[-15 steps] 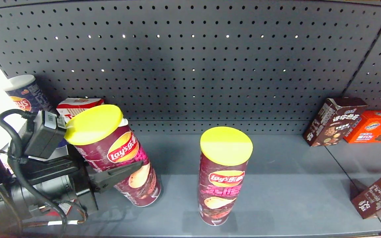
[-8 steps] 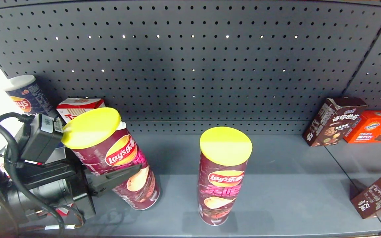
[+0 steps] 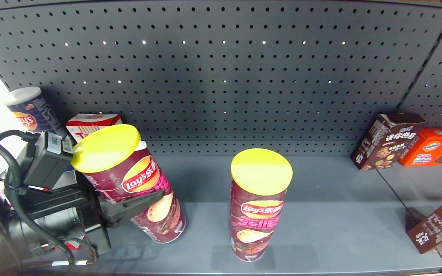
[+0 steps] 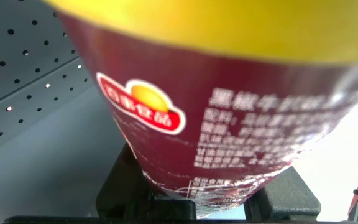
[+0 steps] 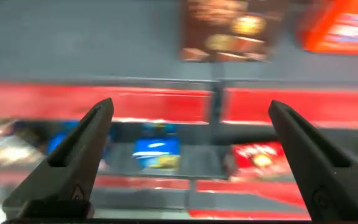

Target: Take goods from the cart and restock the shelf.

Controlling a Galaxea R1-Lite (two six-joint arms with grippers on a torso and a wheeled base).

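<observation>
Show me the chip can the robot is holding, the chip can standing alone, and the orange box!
held chip can (image 3: pixel 140 179), head view, on its label logo.
standing chip can (image 3: pixel 261 209), head view, on its label logo.
orange box (image 3: pixel 434 147), head view, on its front face.

Dark grey perforated back panel (image 3: pixel 221 76), navy chip can (image 3: pixel 33 111) with white lid at the shelf's (image 3: pixel 332 214) far left, red-and-white box (image 3: pixel 90 124) just beside it, dark brown snack box (image 3: pixel 388 140) at right, orange box (image 3: pixel 434 147) touching it, second brown box (image 3: pixel 441 222) nearer the front edge
</observation>
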